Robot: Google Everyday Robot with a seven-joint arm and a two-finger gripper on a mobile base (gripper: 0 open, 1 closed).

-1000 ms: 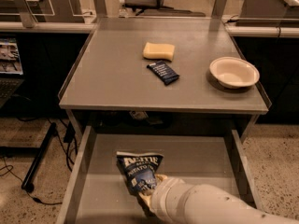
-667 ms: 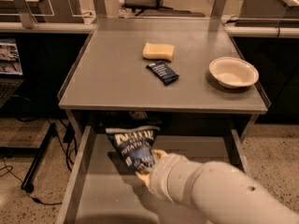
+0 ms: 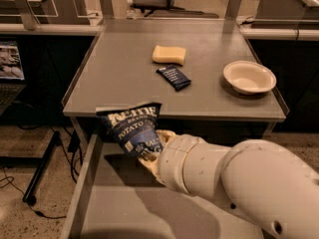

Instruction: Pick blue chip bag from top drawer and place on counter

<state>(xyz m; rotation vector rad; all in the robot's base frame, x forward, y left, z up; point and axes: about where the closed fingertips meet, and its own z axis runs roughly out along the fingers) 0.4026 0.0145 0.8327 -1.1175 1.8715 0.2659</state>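
The blue chip bag, dark navy with white lettering, hangs in the air at the counter's front edge, above the open top drawer. My gripper is shut on the bag's lower end and holds it up; the white arm fills the lower right and hides most of the fingers. The bag's top overlaps the front rim of the grey counter. The drawer tray below is pulled out, and its left wall shows.
On the counter lie a yellow sponge, a small dark blue bar wrapper and a white bowl at the right. A table leg and cables stand at the lower left. Desks and a chair stand behind.
The bag has been lifted from the drawer floor up to the level of the counter's front edge. The arm has risen and come closer to the camera with it.
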